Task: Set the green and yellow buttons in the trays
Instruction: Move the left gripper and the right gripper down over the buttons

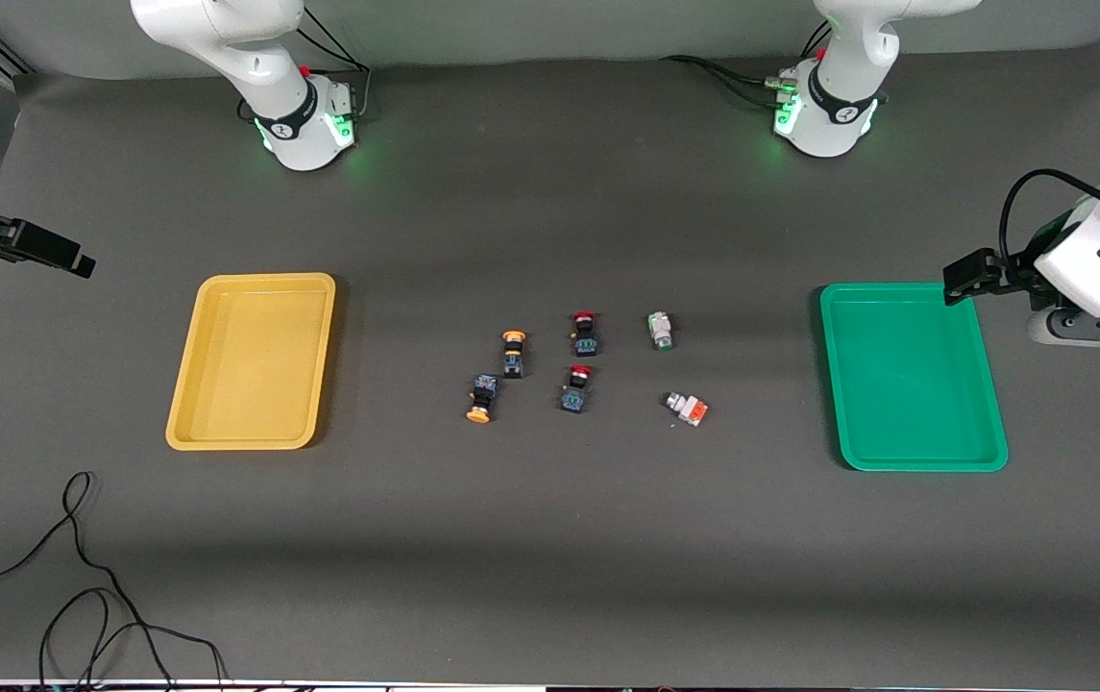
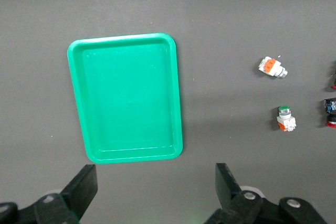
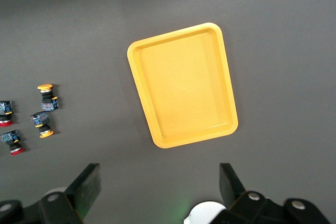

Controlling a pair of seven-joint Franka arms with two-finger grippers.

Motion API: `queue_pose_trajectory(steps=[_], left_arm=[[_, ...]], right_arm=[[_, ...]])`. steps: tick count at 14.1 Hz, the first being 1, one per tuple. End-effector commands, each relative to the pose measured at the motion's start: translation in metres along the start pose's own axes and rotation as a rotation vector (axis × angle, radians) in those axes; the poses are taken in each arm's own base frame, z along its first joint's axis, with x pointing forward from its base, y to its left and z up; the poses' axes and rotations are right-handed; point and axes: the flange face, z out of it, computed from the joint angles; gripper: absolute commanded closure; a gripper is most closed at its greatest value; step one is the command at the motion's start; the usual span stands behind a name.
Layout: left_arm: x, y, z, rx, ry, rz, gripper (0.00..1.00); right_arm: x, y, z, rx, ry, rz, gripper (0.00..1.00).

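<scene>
Hovering with fingers spread wide, the left gripper (image 2: 152,195) hung by the green tray (image 1: 912,375), the right gripper (image 3: 160,195) by the yellow tray (image 1: 252,360). Both held nothing. The six buttons (image 1: 588,370) lay mid-table between the trays, well clear of either gripper, at three o'clock from the yellow tray in the front view.

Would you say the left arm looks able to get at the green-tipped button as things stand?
Probably yes. The left claw is open and up near the green tray, and the green-tipped button lies in the open on the table, apart from the red-capped switch beside it.
</scene>
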Motion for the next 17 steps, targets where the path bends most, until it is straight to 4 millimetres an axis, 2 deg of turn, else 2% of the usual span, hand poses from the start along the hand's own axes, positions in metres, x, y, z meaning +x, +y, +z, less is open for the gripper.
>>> queue_pose_trajectory(steps=[1,4,7,10,12,14,17], left_arm=[[-0.012,-0.001,-0.006,0.007,0.006,0.008,0.0],[-0.012,0.0,-0.006,0.007,0.004,0.011,0.0],[-0.009,0.005,0.008,0.007,-0.011,0.017,0.0],[-0.012,0.057,0.031,0.014,-0.03,0.025,0.0],[-0.016,0.114,0.044,0.022,-0.01,-0.025,0.0],[-0.026,0.167,0.056,0.024,0.005,-0.048,0.0],[-0.046,0.235,0.069,0.017,0.034,-0.096,0.0]], right_arm=[[-0.002,0.003,-0.004,0.016,0.008,0.001,0.0],[-0.004,0.004,-0.005,0.016,0.003,0.002,0.0],[-0.005,0.003,-0.006,0.016,0.006,-0.001,0.0],[-0.008,-0.012,-0.005,0.011,0.003,-0.015,0.0],[-0.009,-0.04,0.006,0.007,-0.01,-0.061,0.0],[-0.005,-0.074,0.028,0.022,-0.04,-0.106,0.0],[0.003,-0.126,0.065,0.024,-0.064,-0.084,0.0]])
